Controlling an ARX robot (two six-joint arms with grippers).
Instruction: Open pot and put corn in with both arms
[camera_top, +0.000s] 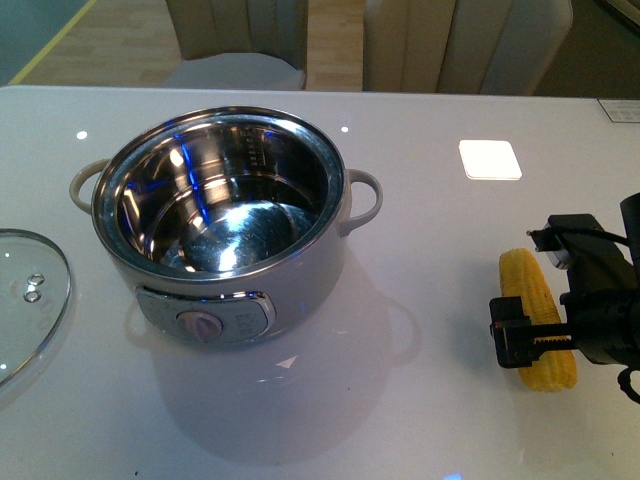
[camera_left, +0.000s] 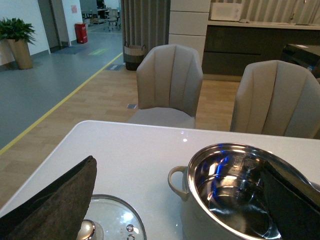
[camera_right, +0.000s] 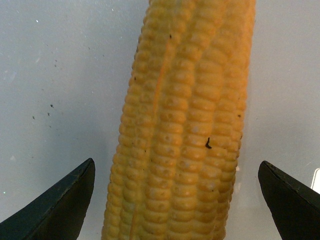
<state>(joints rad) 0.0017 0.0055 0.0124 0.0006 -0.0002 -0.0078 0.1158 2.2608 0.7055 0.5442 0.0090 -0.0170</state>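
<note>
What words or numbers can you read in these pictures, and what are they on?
No text here is clear enough to read.
Marks on the pot, on its inner wall: too small to read.
Print on its front panel: blurred.
White label at the table corner: blurred.
Pink sign on the far wall: too small.

Corn (camera_right: 185, 75): both ends cut off by frame edges, beyond right gripper (camera_right: 176, 161). Lid (camera_top: 25, 300): cut by edge. Pot (camera_left: 225, 190): rim partly hidden behind left gripper (camera_left: 177, 162) finger (camera_left: 292, 205). Panel (camera_top: 205, 318) print illegible.
</note>
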